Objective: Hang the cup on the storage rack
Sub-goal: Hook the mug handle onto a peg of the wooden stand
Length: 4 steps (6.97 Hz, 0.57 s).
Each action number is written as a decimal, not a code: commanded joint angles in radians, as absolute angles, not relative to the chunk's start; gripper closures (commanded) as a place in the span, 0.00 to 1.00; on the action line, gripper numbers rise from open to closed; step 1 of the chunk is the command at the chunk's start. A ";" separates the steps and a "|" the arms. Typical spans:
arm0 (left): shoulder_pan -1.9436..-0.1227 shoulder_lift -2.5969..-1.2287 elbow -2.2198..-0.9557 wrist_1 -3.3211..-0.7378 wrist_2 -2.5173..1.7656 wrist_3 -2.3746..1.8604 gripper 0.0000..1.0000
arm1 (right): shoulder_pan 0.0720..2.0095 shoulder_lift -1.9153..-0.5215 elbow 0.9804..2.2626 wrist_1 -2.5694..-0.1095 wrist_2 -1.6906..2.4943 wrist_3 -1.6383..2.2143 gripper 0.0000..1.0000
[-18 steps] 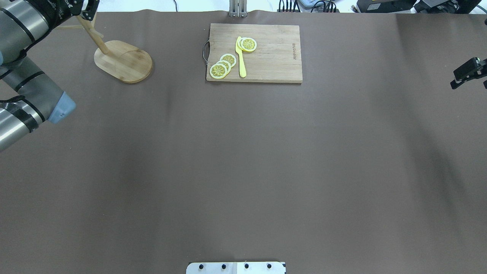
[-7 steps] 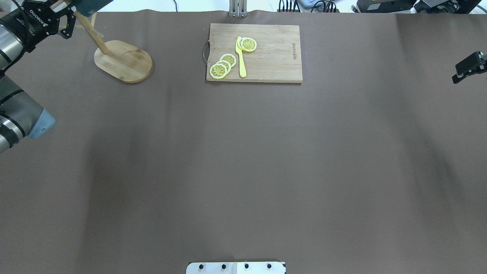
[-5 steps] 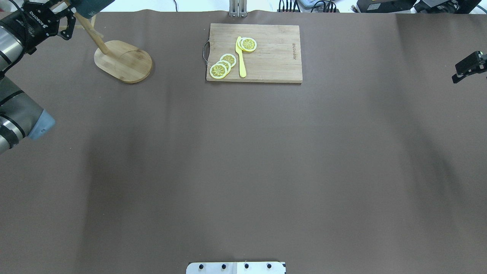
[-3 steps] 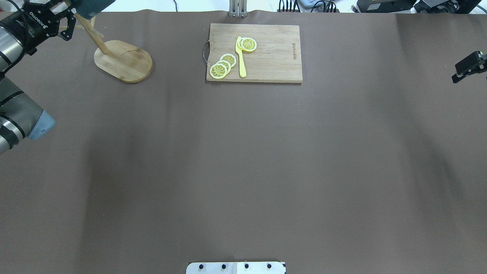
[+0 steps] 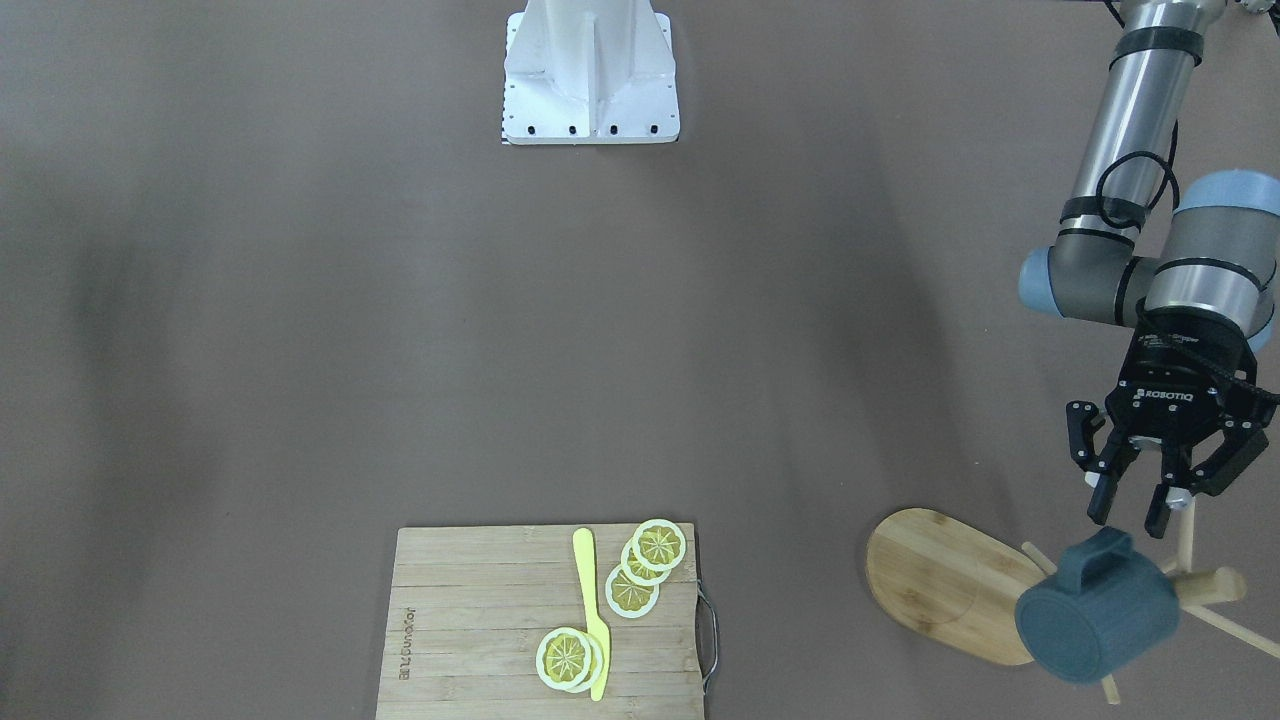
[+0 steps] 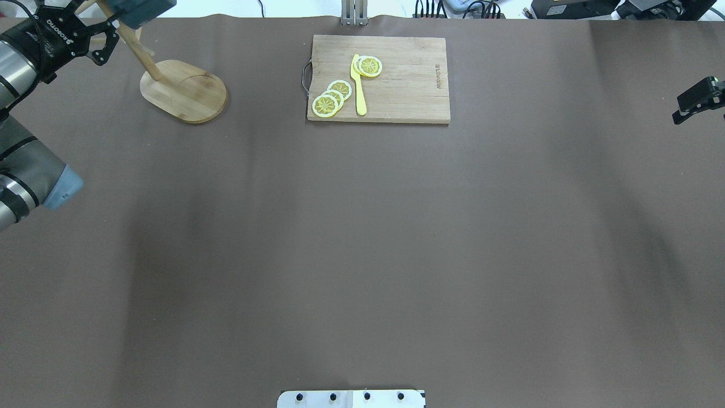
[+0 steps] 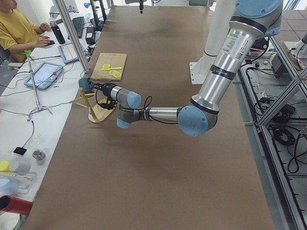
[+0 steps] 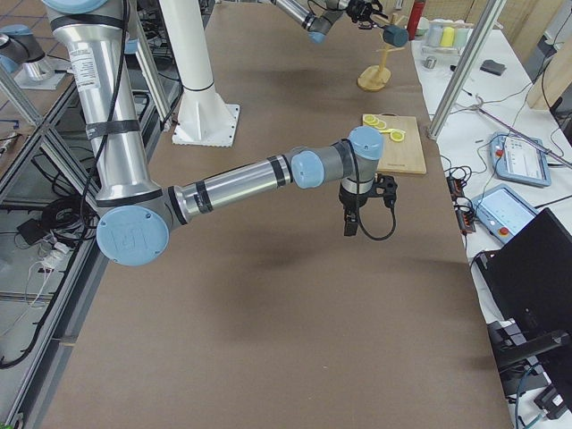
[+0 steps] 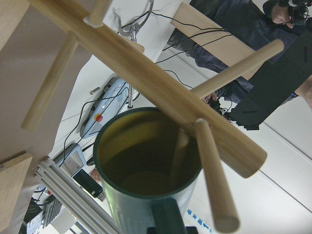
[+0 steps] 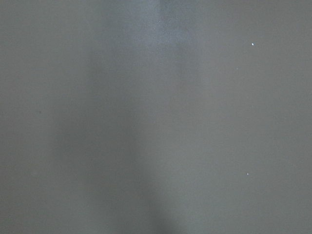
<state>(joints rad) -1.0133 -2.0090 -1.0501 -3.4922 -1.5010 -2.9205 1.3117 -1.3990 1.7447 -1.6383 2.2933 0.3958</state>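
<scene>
A wide worktop [image 5: 300,300] covered in matte brown sheeting fills the scene, with the robot's white mounting plate [image 5: 590,80] bolted at its near edge. On the far side lies a rectangular slatted wooden cutting board with a metal handle [image 5: 480,620], carrying five yellow lemon slices [image 5: 660,545] and a yellow plastic knife [image 5: 592,610]. Along the operators' side runs a white side bench [image 7: 43,129] with a tablet [image 7: 45,74] and loose cables, and a person in a yellow shirt [image 7: 17,31] sits at it. In the far corner on the robot's left stands the light wooden mug tree with an oval bamboo base [image 5: 940,590], its post tilted in the views and its thin pegs sticking out. The dark teal-blue mug with a yellow interior [image 5: 1095,610] hangs on that tree near the top of the post; in the left wrist view its mouth faces the camera and one peg appears to reach into it, while the loop handle points back toward the left gripper [image 5: 1135,510]. That gripper has its fingers slightly parted with nothing between them, the tips just beside the handle and apparently clear of it. The right gripper [image 6: 698,102] hangs above bare worktop at the opposite end, well apart from everything; its fingers are fully open.
</scene>
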 commanded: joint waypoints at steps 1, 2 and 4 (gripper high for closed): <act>-1.012 -2.008 -1.060 -3.493 -1.505 -2.921 0.04 | 1.312 -1.399 1.743 -1.638 2.293 0.396 0.00; -1.012 -2.008 -1.066 -3.496 -1.506 -2.921 0.03 | 1.312 -1.399 1.743 -1.638 2.293 0.396 0.00; -1.012 -1.973 -1.116 -3.513 -1.506 -2.918 0.03 | 1.312 -1.401 1.743 -1.638 2.293 0.396 0.00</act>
<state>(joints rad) -1.0125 -1.9986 -1.0837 -3.5045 -1.5061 -2.9192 1.3116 -1.3993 1.7427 -1.6383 2.2933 0.3958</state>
